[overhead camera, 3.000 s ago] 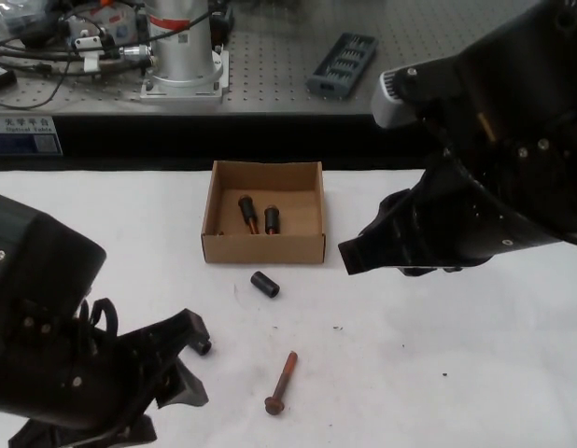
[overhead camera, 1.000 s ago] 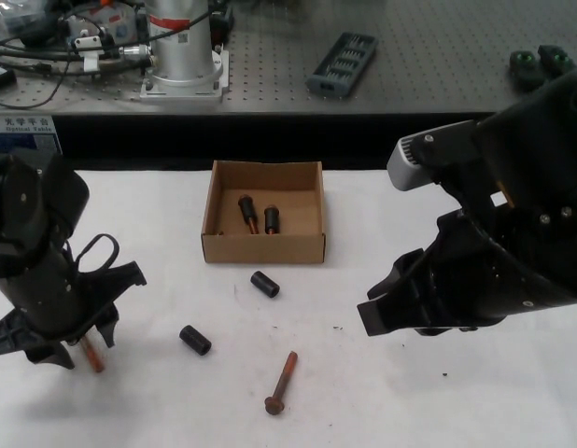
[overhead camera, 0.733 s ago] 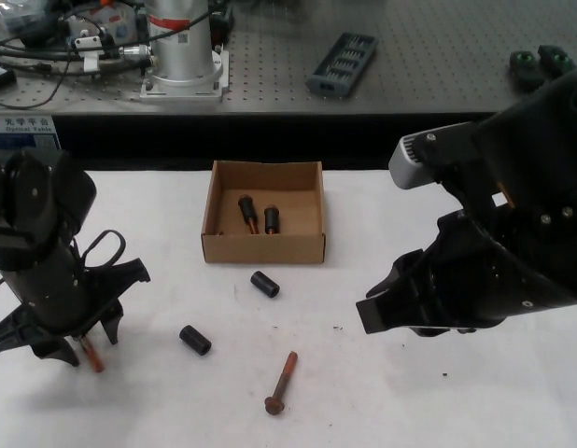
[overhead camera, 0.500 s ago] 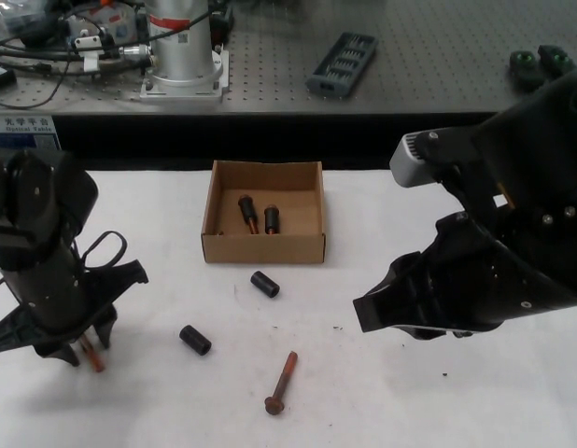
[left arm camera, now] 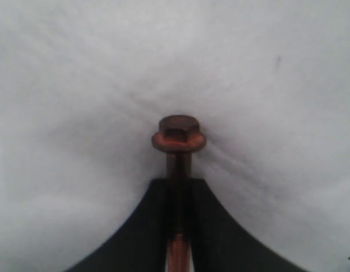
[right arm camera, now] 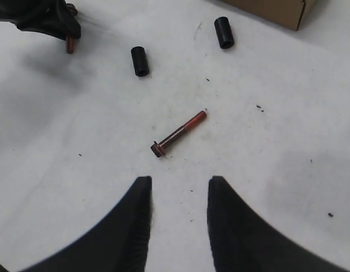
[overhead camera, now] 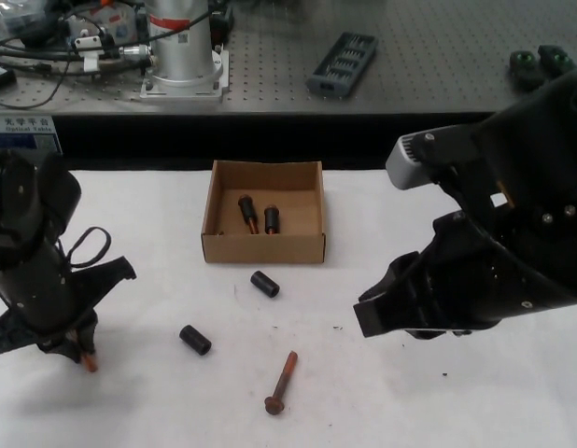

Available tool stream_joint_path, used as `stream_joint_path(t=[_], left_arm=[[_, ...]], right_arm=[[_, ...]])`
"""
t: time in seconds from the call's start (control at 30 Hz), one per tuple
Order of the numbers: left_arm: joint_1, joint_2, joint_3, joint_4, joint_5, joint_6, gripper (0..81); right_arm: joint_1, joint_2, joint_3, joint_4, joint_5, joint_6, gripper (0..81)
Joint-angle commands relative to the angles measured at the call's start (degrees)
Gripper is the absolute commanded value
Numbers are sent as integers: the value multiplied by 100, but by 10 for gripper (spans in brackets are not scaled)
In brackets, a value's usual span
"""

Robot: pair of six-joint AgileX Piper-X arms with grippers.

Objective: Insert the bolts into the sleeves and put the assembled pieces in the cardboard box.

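My left gripper [overhead camera: 81,347] is shut on a copper bolt [left arm camera: 178,136] at the left of the white cloth, lying nearly level close to the cloth, head towards the back. A second bolt [overhead camera: 281,383] lies loose near the front, and it lies just beyond my open right gripper [right arm camera: 176,181]. Two black sleeves [overhead camera: 195,340] [overhead camera: 264,284] lie between that bolt and the cardboard box [overhead camera: 263,248]. Two assembled pieces [overhead camera: 247,213] [overhead camera: 272,219] lie inside the box. The right wrist view also has both sleeves [right arm camera: 139,60] [right arm camera: 223,32] and the left gripper [right arm camera: 50,22].
A dark perforated bench runs behind the cloth, with a metal post base [overhead camera: 181,70], cables and a blue-grey rack [overhead camera: 342,62] on it. The right arm's bulk [overhead camera: 494,243] hangs over the right side of the cloth.
The left arm swung from the front to the left, uncovering a sleeve, and now holds a bolt; in the last second it shifted slightly left. The right arm came lower, then stayed almost still.
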Motion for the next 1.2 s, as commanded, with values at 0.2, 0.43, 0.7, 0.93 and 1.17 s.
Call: stream_joint_path(t=[0.2,0.43,0.7,0.93,1.17], left_arm=[[215,-1337,51,-1338,459,970,6],[485,-3064,1392,-2715,1136,932,6],[1022,-4969,2771,-2960,1742,844,6],[1050,-6081,3058,-2946,1768,810,6],[1050,-6854,3058,-2901,1781,819,6]], right_arm=[[-79,1289,-556,11,-888,-501,215],[-53,2922,-2079,508,-1180,-920,217],[136,4234,-3585,1291,-1007,-994,347],[454,5070,-4401,1716,-892,-979,319],[618,5743,-5174,1897,-401,-1004,319]])
